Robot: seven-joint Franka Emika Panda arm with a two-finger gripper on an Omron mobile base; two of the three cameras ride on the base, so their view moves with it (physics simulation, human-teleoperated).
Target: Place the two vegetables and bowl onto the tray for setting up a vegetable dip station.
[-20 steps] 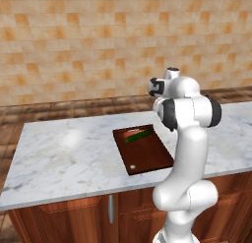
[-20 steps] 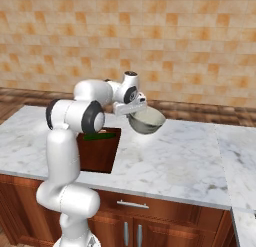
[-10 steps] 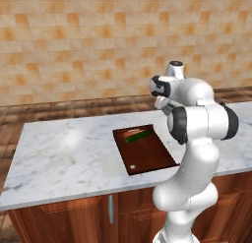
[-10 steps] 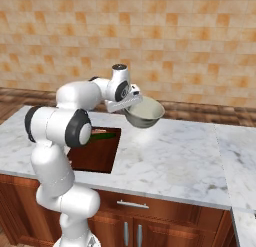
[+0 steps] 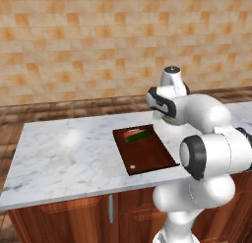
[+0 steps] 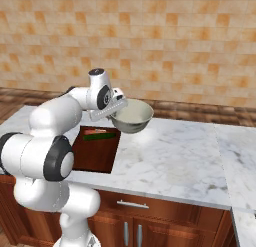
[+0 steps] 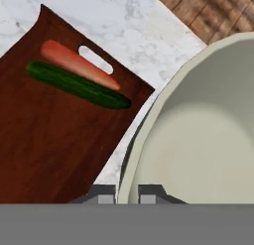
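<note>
My gripper (image 6: pixel 116 109) is shut on the rim of the pale grey-green bowl (image 6: pixel 133 116) and holds it in the air above the counter, just right of the tray (image 6: pixel 95 152). In the hand view the bowl (image 7: pixel 198 135) takes up the right half, with my gripper (image 7: pixel 127 193) pinching its rim at the bottom. The dark reddish-brown tray (image 7: pixel 44 135) lies left of it. A green cucumber (image 7: pixel 77 85) and an orange carrot (image 7: pixel 79 65) rest side by side on the tray near its slot handle. In the left base view the cucumber (image 5: pixel 138 136) shows on the tray (image 5: pixel 145 156).
The marble counter (image 5: pixel 64 153) stretches wide to the tray's left, and more of the counter (image 6: pixel 170 161) lies to its right. A tiled wall (image 6: pixel 175 41) stands behind. Wooden cabinet fronts (image 6: pixel 150 221) sit under the counter edge.
The arm has swung the bowl from right of the tray towards it, and the bowl now hangs closer to the tray's edge. The vegetables have stayed put.
</note>
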